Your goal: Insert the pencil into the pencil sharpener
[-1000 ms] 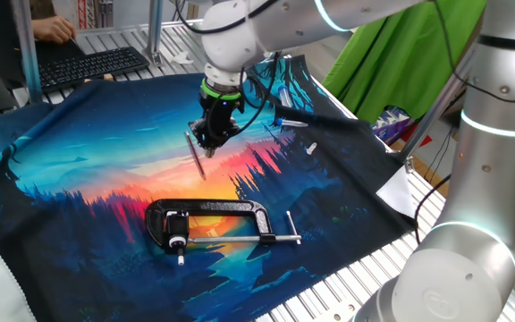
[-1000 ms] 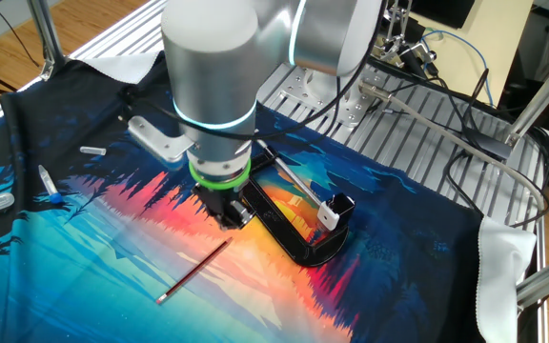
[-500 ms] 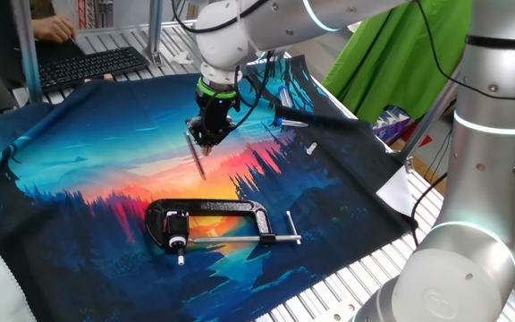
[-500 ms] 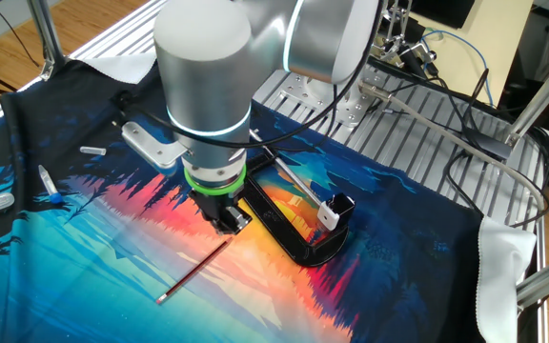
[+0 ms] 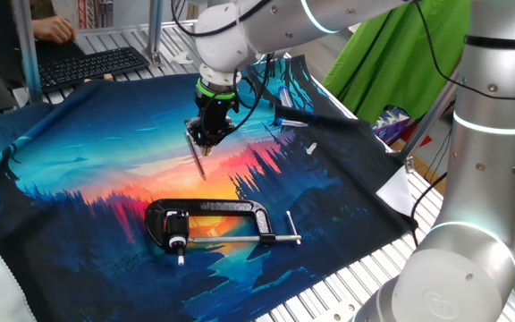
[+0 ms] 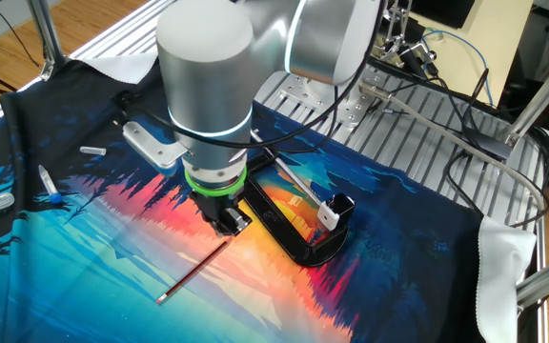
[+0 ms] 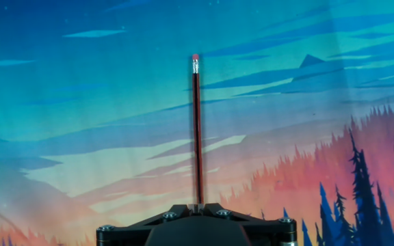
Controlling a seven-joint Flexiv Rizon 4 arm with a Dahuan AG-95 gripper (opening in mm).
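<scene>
The pencil (image 5: 197, 156) is a thin dark stick lying on the printed cloth; it also shows in the other fixed view (image 6: 193, 273). In the hand view the pencil (image 7: 197, 130) runs straight away from the fingers, with its eraser end far. My gripper (image 5: 206, 139) points down at the pencil's near end, also seen in the other fixed view (image 6: 231, 225). In the hand view my gripper (image 7: 197, 206) has its jaws closed narrowly above that end. The pencil sharpener (image 5: 176, 229), a small black block with a white spot, sits in the black clamp's mouth, as the other fixed view (image 6: 335, 209) also shows.
The big black C-clamp (image 5: 211, 209) lies near the cloth's front edge, and shows in the other fixed view (image 6: 289, 229). A keyboard (image 5: 92, 64) sits at the back left. A blue pen (image 6: 50, 187) and a small white piece (image 6: 91, 151) lie at the cloth's far side.
The arm shifted a little toward the pencil's end a second ago, then held still. The pencil has not moved.
</scene>
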